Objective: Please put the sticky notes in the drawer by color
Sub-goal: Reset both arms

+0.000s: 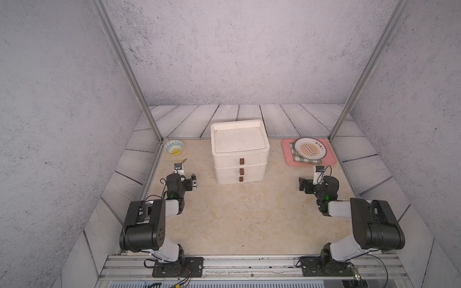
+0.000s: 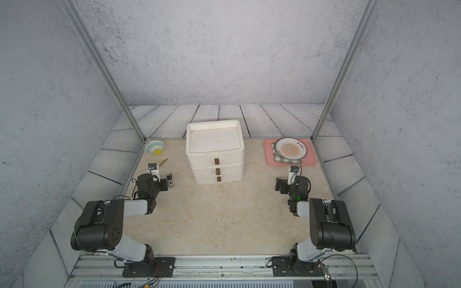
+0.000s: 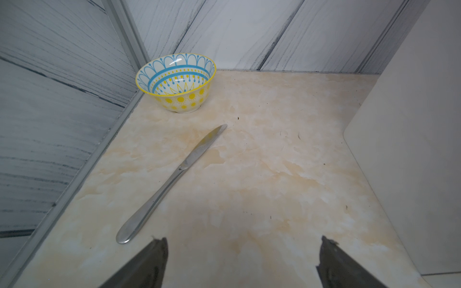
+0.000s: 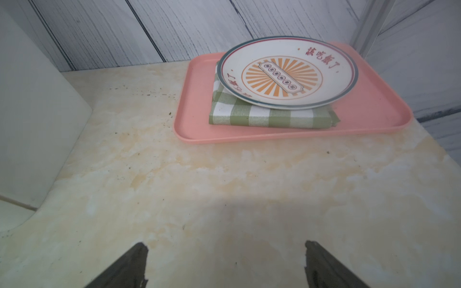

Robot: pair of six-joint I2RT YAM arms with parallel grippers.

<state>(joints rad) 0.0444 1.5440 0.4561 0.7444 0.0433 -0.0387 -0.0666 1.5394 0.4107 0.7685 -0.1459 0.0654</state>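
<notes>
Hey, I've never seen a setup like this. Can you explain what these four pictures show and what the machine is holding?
These are two robot arms bolted at the front of a table, each ending in a two-fingered gripper. Both top views look down on the whole scene, almost identically. The other two come from cameras on the arms' wrists, looking forward over the table. The left gripper and right gripper are both open and hold nothing. In the middle stands a white three-drawer chest, all drawers shut. Near the left arm lie a patterned bowl and a table knife. Near the right arm, a pink tray carries a folded green checked cloth with a plate on top. No sticky notes show anywhere.
</notes>
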